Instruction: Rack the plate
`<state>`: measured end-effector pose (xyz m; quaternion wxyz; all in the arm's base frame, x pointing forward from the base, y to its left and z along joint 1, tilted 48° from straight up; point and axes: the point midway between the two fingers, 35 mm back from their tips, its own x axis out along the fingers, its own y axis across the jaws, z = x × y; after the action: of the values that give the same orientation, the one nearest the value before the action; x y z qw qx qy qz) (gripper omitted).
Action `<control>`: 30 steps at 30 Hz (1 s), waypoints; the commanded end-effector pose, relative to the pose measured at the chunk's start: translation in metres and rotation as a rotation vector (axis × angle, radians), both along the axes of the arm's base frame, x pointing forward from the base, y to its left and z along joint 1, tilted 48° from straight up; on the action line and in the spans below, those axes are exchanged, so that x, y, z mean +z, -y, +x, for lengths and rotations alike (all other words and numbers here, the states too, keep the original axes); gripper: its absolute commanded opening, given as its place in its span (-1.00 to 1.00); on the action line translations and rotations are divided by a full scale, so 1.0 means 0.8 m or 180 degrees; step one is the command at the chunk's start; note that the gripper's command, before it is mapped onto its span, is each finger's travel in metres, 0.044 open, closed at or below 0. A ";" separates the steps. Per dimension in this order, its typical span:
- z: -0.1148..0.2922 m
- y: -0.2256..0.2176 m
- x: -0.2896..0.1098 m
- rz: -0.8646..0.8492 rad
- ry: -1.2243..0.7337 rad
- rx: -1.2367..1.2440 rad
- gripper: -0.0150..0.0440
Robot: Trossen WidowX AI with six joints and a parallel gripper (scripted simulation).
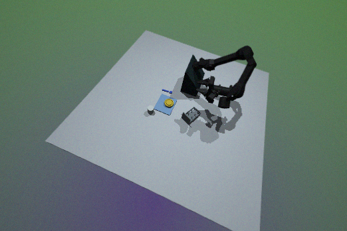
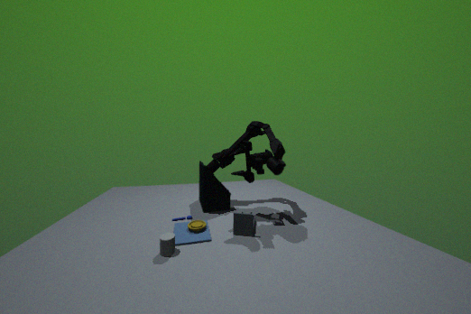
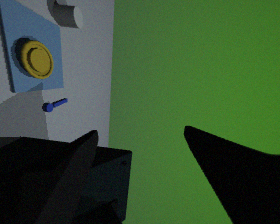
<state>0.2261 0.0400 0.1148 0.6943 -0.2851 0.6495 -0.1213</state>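
The yellow plate (image 1: 169, 103) (image 2: 197, 225) (image 3: 36, 58) lies flat on a blue mat (image 1: 161, 107) (image 2: 191, 235) (image 3: 12, 31). The dark grey dish rack (image 1: 191, 115) (image 2: 244, 224) stands on the table to the right of the mat; it does not show in the wrist view. My gripper (image 1: 205, 91) (image 2: 244, 174) (image 3: 142, 132) is open and empty. It hangs in the air above the table, behind the rack and close to the arm's dark base (image 1: 190, 78) (image 2: 212, 192). It is well apart from the plate and the rack.
A pale cup (image 1: 150, 108) (image 2: 167, 244) (image 3: 66, 14) stands upright just left of the mat. A small blue pen (image 1: 166, 90) (image 2: 181, 218) (image 3: 55, 104) lies behind the mat, toward the base. The grey table (image 1: 133, 156) ends in open edges on all sides.
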 end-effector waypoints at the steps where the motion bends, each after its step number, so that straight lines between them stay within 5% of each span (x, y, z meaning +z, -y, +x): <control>1: 0.008 0.004 -0.019 0.0215 -0.0334 -0.0071 0.86; 30: 0.037 0.056 -0.128 0.2192 -0.1590 -0.0469 0.86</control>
<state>0.2481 -0.0010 0.0189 0.5559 -0.0442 0.8244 0.0968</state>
